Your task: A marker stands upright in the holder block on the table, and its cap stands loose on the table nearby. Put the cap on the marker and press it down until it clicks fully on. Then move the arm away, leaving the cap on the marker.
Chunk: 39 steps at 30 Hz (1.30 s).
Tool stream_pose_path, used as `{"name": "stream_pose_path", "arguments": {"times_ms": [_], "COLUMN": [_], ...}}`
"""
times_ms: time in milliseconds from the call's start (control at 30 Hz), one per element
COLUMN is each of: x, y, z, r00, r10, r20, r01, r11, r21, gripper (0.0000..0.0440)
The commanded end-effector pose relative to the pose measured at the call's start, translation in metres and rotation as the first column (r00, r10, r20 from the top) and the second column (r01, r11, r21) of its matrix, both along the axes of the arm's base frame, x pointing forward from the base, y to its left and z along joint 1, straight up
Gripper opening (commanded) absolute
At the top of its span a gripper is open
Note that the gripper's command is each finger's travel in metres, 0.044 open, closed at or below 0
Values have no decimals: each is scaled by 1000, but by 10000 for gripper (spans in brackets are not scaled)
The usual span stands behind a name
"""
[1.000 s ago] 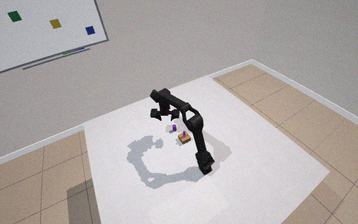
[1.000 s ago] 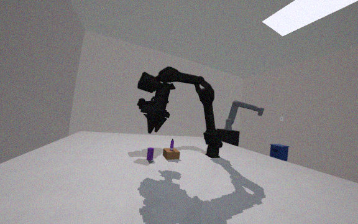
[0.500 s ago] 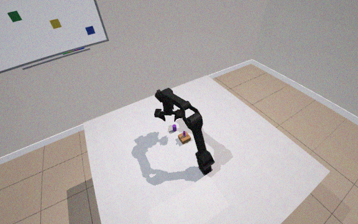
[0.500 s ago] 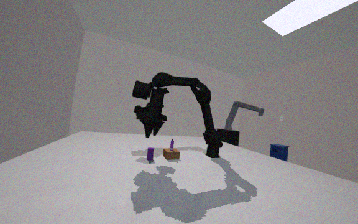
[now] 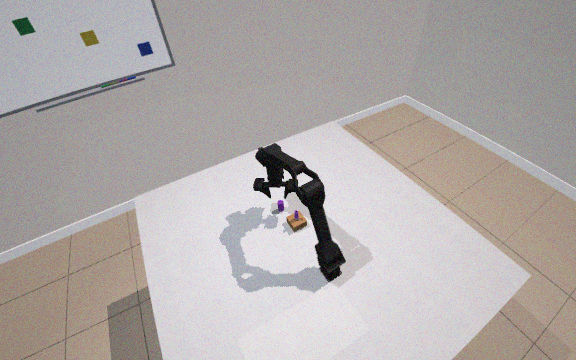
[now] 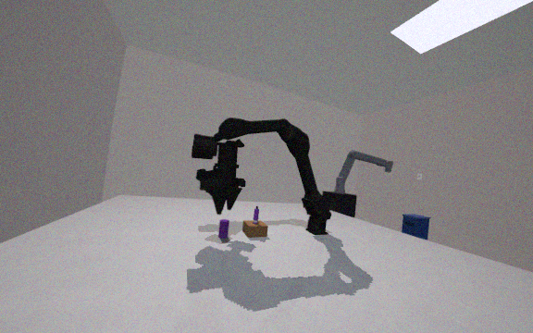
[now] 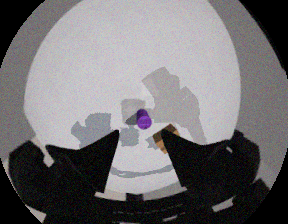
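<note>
Marker cap [image 5: 280, 205] [image 6: 224, 228] [image 7: 144, 121], purple: stood upright toward the bench's [image 5: 193, 320] [image 6: 123, 296] [image 7: 70, 65] wall-side edge; probably light, stiff, slippery; best gripped around mid-barrel. Holder block [image 5: 297, 222] [image 6: 255, 228] [image 7: 160, 142], wooden: beside it, marker [image 5: 296, 215] [image 6: 256, 215] upright. Tool [image 5: 278, 194] [image 6: 224, 212] [image 7: 140, 132]: widely open, empty, above cap. The exterior view showed the height gap; the wrist view, the cap between fingertip lines.
</note>
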<state>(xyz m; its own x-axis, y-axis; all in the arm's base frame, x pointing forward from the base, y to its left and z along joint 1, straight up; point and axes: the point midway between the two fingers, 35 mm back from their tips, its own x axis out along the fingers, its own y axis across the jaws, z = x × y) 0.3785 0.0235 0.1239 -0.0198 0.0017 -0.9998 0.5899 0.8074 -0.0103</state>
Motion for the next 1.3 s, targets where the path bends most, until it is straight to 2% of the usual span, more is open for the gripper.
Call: {"name": "stream_pose_path", "arguments": {"times_ms": [0, 633, 733, 933, 1267], "x": [-1, -6, -6, -8, -6], "y": [-3, -9, -9, -10, -11], "z": [-12, -61, -64, -54, -17], "r00": [1000, 992, 992, 992, 993], "r10": [6, 71, 82, 98, 113], "r20": [-31, -100, -99, -81, -13], "r01": [-5, -68, -80, -97, -114], "r11": [1000, 997, 997, 995, 994], "r21": [11, 31, 21, 6, -8], "gripper": [310, 255, 221, 64, 52]}}
